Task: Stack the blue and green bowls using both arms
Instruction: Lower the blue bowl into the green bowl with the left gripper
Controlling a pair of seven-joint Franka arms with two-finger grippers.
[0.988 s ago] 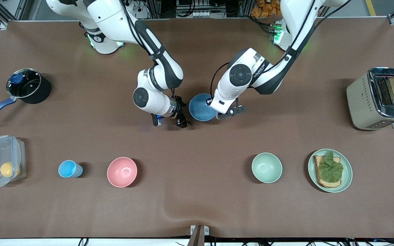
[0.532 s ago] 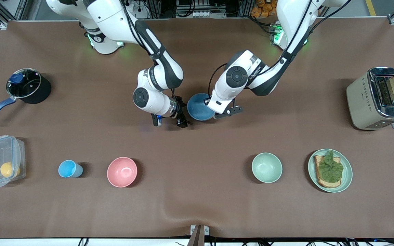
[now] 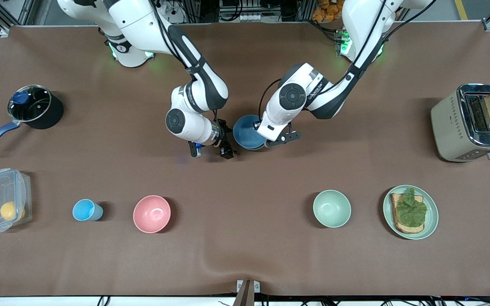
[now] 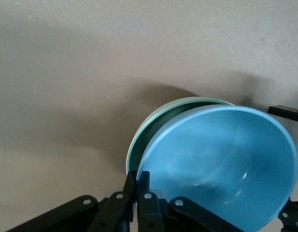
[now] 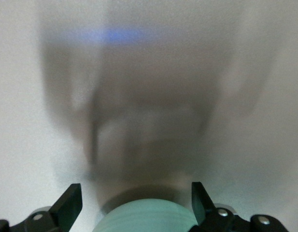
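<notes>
Read the table in the front view as a dial with 12 at the robots' bases. Near the centre, the blue bowl [image 3: 247,131] sits tilted in the green bowl [image 4: 135,145], one rim raised. The front view shows hardly any green, but the left wrist view shows its rim curving out from under the blue.

The left gripper [image 4: 137,177] is clamped on the blue bowl's rim, at the bowl's 3 o'clock edge. The right gripper [image 5: 136,194] hangs low at the stack's 8 o'clock with fingers spread (the right wrist view shows the green bowl's wall between them, with no contact visible).

At 9 o'clock a lidded pot [image 3: 32,106] stands. At 8 a clear box [image 3: 2,199] holds something yellow. An empty pink bowl [image 3: 152,213] lies at 7 and a pale mint bowl [image 3: 331,208] at 5. At 4 a plate [image 3: 432,216] carries toast with greens. At 3 a toaster [image 3: 453,123] holds bread.
</notes>
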